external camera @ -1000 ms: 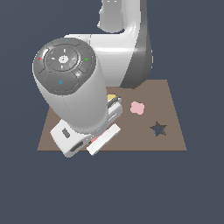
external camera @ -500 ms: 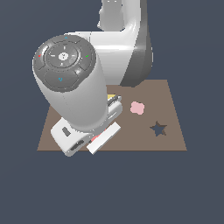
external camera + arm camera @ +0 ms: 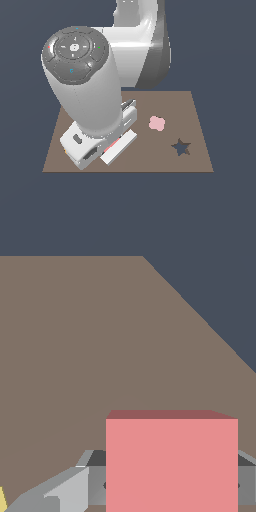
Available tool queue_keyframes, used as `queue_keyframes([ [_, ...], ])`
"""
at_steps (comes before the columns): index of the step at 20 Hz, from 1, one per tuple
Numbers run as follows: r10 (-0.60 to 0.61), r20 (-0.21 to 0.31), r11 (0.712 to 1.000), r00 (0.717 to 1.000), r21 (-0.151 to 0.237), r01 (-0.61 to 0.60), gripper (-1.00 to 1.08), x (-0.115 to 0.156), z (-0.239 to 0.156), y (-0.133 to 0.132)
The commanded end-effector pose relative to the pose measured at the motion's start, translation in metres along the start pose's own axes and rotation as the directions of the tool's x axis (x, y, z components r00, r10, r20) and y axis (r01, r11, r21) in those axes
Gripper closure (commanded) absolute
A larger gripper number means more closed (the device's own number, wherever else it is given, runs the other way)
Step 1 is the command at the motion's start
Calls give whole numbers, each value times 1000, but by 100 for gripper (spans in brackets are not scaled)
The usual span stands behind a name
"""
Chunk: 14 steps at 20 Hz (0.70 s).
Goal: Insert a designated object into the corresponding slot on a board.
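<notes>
the gripper [image 3: 170,483] has 1 finger [image 3: 65,491] on each side of the red block [image 3: 171,463], closed on it, low over the board [image 3: 195,107] and well apart from the star cutout [image 3: 181,147]. risk: the square slot is hidden (the arm covers it), so a rotated or offset block may catch the slot edge and jam or slip.

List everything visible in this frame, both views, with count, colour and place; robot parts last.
board: 1, brown, flat under the arm.
star-shaped cutout: 1, dark, board's near corner at the exterior view's right.
clover-shaped piece: 1, pale pink, on the board beside the arm.
square block: 1, salmon-red, between the gripper fingers.
yellow piece: 1, only a sliver at the wrist view's edge.
gripper: 1, grey, closed on the block.
arm: 1, white and grey, covering the board's middle.
</notes>
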State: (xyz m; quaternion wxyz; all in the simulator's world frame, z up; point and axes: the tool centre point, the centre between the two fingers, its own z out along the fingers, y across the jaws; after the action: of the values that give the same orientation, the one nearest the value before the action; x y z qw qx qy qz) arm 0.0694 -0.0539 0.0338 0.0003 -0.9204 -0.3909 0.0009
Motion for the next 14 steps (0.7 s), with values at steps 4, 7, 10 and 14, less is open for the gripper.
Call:
queue_keyframes([
  [4, -62, 0, 998, 998, -1, 62, 108, -21, -2, -16],
  [7, -110, 0, 994, 994, -1, 110, 108, -37, -3, -27],
  [10, -157, 0, 988, 988, -1, 157, 108, -54, -3, -37],
  [14, -214, 0, 977, 977, -1, 214, 108, -76, -5, -47],
])
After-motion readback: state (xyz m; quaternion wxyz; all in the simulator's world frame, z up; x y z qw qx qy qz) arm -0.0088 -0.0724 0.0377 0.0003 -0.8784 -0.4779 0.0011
